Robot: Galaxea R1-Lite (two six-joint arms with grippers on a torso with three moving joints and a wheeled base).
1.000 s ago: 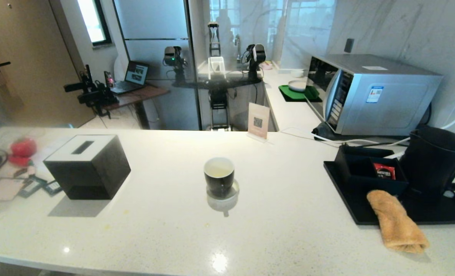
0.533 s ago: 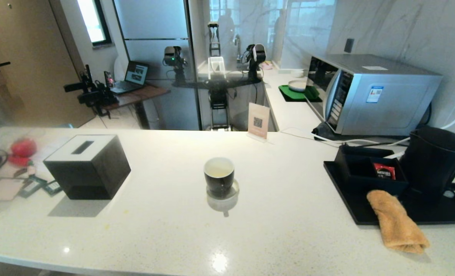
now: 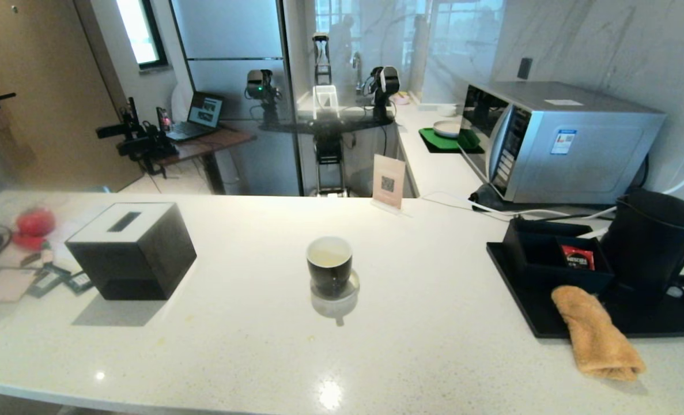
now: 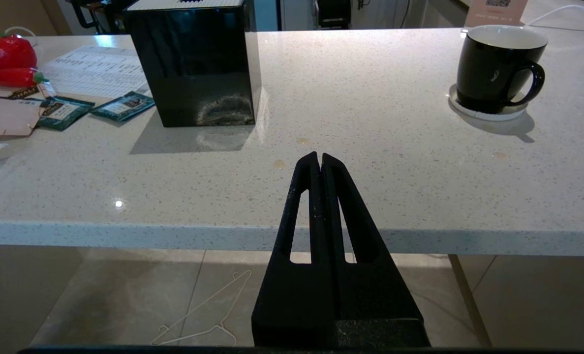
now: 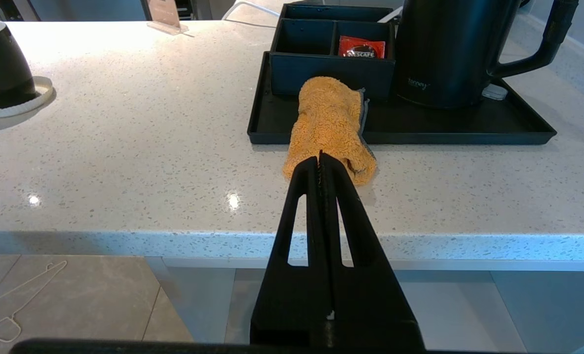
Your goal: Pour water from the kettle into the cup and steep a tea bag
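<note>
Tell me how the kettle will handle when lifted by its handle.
The kettle is tall and rigid, so probably stable upright. Its loop handle sits off to one side, so it may swing spout-down. Water inside is hidden; weight is uncertain.

The left gripper (image 4: 320, 157) hangs in front of the counter edge (image 4: 124, 233), with its two black fingers pressed together. On the white counter stands the cup (image 4: 498, 66), black with a handle, on a white coaster (image 4: 488, 112). A black box (image 4: 193, 64) stands further left. Beside the box lie green packets (image 4: 119, 105) and a red strawberry toy (image 4: 6, 51).
</note>
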